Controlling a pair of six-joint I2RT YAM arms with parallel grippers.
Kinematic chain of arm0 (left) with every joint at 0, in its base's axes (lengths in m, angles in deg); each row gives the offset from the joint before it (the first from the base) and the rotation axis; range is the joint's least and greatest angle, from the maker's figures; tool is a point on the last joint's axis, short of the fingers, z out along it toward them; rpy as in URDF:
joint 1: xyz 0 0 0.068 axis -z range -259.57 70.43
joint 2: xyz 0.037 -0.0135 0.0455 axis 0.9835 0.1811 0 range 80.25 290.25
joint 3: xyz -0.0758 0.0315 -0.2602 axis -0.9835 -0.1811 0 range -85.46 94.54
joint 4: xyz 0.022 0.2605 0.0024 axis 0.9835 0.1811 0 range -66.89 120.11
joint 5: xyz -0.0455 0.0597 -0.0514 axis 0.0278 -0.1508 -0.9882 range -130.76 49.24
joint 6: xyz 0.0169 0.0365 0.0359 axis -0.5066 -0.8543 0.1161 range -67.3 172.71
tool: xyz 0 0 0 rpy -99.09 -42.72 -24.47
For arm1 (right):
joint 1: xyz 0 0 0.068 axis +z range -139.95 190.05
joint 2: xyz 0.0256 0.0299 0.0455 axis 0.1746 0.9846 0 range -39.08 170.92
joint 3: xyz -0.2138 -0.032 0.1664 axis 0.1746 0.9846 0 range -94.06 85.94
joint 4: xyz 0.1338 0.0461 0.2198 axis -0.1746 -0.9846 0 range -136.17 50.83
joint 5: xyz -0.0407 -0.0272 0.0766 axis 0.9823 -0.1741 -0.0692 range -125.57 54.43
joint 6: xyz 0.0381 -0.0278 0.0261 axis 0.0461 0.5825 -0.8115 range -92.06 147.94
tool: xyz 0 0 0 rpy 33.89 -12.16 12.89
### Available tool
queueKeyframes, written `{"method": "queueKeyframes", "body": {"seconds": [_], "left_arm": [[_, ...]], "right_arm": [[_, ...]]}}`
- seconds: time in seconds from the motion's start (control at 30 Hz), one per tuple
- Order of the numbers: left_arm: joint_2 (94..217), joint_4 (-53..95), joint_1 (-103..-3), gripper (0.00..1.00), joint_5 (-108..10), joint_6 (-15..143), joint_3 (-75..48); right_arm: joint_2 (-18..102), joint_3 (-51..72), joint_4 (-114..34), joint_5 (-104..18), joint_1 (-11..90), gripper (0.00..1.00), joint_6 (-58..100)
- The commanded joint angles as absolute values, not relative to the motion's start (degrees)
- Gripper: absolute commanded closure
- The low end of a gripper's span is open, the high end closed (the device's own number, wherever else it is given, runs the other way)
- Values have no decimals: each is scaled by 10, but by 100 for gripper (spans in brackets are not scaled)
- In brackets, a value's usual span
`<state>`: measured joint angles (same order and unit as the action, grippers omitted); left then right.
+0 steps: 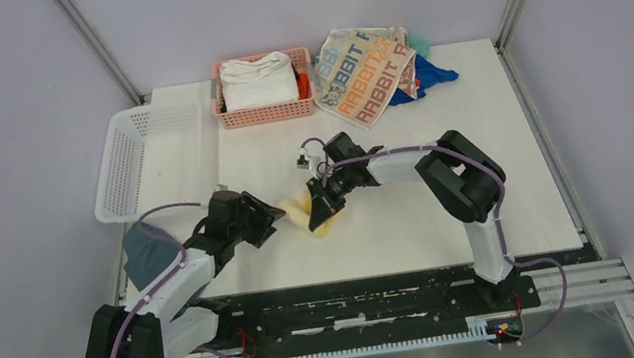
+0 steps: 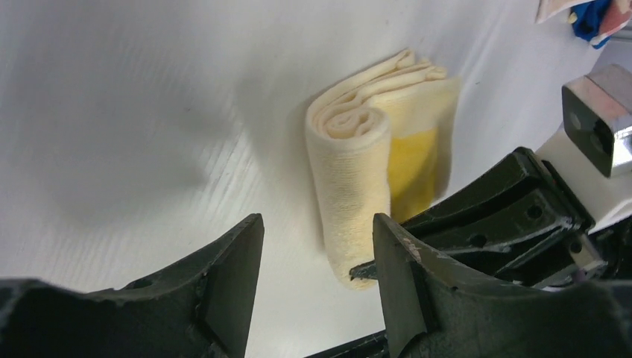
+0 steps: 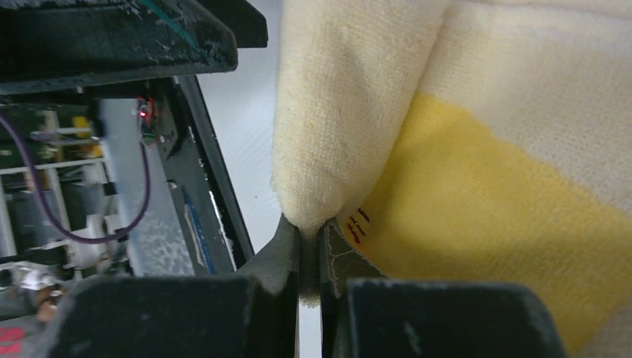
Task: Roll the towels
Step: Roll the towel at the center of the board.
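Note:
The yellow towel (image 1: 311, 213) lies partly rolled on the white table near the front middle. In the left wrist view it (image 2: 358, 179) shows a rolled cream end with a yellow flat part beside it. My right gripper (image 1: 318, 213) is shut on the roll's end; in the right wrist view (image 3: 309, 250) the cloth (image 3: 350, 127) is pinched between the fingers. My left gripper (image 1: 273, 215) is open and empty, just left of the roll (image 2: 317, 246). The beige "RABBIT" towel (image 1: 364, 74) lies spread at the back. The rabbit-face towel is not clearly seen.
A pink basket (image 1: 234, 114) with a thick white folded cloth (image 1: 257, 80) stands at the back. A white mesh basket (image 1: 125, 168) sits at the back left. Blue cloth (image 1: 430, 77) lies under the RABBIT towel.

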<state>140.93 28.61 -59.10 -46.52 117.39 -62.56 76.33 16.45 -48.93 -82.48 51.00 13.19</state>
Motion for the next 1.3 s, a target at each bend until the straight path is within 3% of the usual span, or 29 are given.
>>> {"method": "queueKeyframes", "body": {"seconds": [0.0,0.3,0.53,0.83,1.03,1.13,1.27], "left_arm": [[1421,225,-593,37,-495,1194,-639],[1520,141,-590,37,-536,1199,-619],[1589,121,-570,38,-528,1199,-598],[1629,161,-564,39,-505,1216,-596],[1642,188,-561,39,-494,1214,-583],[1646,196,-560,39,-492,1213,-575],[1647,200,-559,39,-490,1212,-569]], "right_arm": [[792,193,-377,-929,480,99,17],[841,201,-437,-893,457,99,8],[836,194,-491,-850,457,91,40],[727,193,-538,-744,464,63,80],[642,178,-613,-577,505,46,144],[612,171,-633,-479,544,32,169],[587,163,-637,-342,609,29,205]]}}
